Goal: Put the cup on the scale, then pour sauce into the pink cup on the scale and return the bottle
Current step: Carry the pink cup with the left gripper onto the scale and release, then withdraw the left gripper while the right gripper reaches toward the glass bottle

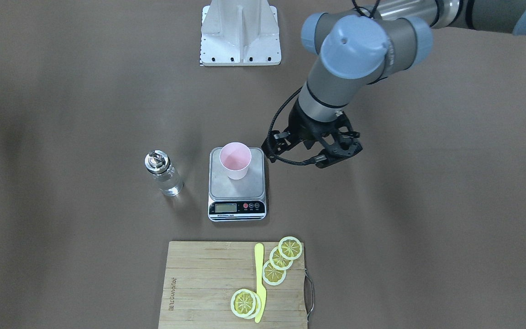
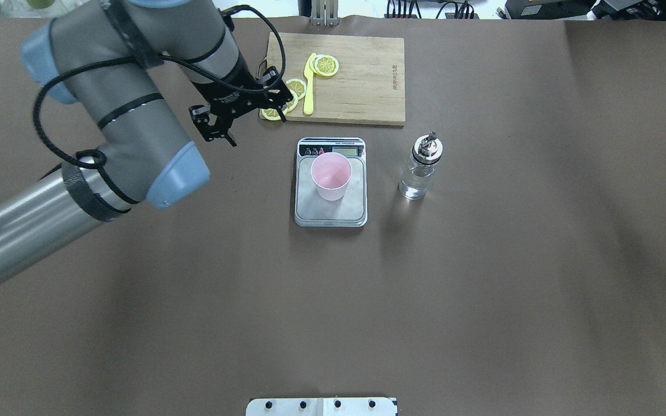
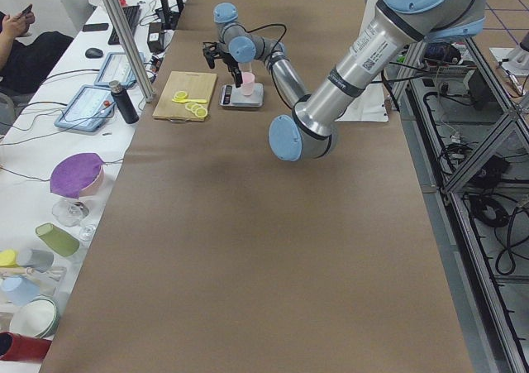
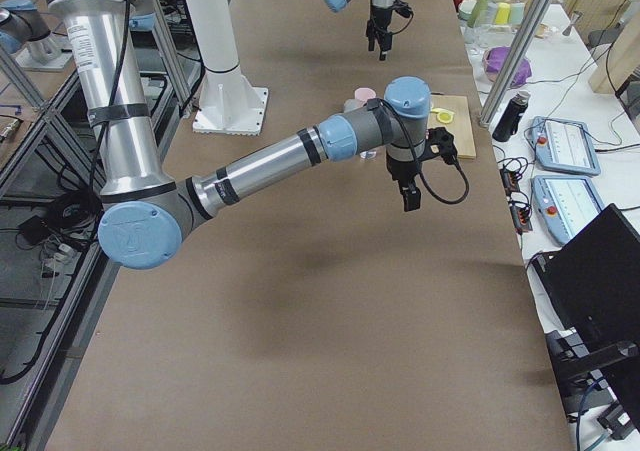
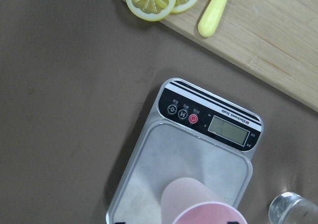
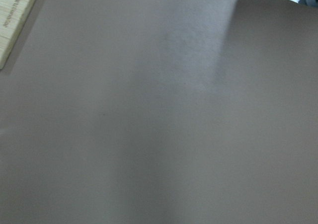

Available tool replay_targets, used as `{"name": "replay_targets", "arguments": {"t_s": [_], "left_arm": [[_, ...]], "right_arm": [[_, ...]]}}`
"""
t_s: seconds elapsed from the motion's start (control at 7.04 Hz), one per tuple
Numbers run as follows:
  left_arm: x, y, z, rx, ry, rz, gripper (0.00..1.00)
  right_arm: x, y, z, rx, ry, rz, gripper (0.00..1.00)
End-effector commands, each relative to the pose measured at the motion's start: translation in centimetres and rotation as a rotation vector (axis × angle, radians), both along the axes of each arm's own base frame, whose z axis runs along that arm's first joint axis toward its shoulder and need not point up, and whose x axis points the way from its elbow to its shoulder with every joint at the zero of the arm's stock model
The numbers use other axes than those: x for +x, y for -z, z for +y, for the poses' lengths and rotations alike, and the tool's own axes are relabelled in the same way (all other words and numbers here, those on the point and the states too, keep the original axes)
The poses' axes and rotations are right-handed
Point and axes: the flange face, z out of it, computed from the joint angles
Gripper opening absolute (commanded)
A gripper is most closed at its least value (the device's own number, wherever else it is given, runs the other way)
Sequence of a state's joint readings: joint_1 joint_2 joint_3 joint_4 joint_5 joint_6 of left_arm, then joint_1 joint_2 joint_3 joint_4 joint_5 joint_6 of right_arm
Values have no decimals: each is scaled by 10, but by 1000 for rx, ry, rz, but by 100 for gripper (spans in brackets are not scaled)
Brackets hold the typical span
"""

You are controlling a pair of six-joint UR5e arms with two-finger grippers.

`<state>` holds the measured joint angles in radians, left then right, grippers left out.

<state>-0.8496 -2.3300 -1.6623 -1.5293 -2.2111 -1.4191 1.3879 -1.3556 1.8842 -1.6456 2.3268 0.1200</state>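
— Where was the cup (image 1: 235, 161)?

— It stood upright on the scale (image 1: 219, 185), on the grey steel platform and well inside its edges. It was small, pale pink and smooth-walled, tapering towards the base and narrower than the platform.

— And the scale itself?

— It was flat and rectangular. Its black front strip, small LCD and buttons faced away from the robot, towards the cutting board (image 1: 208, 283). The board carried lemon slices (image 1: 281, 260) and a yellow knife (image 1: 259, 283).

— The bottle (image 1: 163, 173)?

— That stood upright on the table (image 1: 62, 137), on the robot's right of the scale, near it but not touching. It was clear glass with a shiny silver pourer cap, and the sauce (image 1: 171, 185) showed through as colourless liquid. I couldn't read its level.

— The arms?

— The left gripper (image 2: 221, 137) hung over the table on the robot's left of the scale, apart from the cup. Its jaws were spread wide and held nothing. The right gripper (image 4: 410, 196) hung over bare table well away from everything. Its jaws were apart.
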Motion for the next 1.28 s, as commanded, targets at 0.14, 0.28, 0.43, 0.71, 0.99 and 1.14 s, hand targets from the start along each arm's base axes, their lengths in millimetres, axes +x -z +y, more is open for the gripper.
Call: {"name": "replay_targets", "arguments": {"t_s": [0.14, 0.28, 0.43, 0.71, 0.99, 1.14], "left_arm": [[-131, -41, -27, 108, -16, -116, 99], [-161, -64, -35, 133, -16, -139, 99], [-182, -82, -35, 152, -21, -155, 99], [-190, -103, -32, 156, -59, -154, 99], [-190, -105, -32, 161, -64, -155, 99], [-190, -106, -32, 165, -69, -157, 99]], "right_arm": [[-43, 61, 18, 116, 81, -42, 100], [-69, 84, 33, 44, 11, -71, 100], [-107, 118, 63, 8, -135, -95, 100], [-161, 131, 122, -16, -166, -199, 100], [-220, 93, 183, 6, -251, -235, 100], [-248, 67, 218, 73, -263, -210, 100]]}}
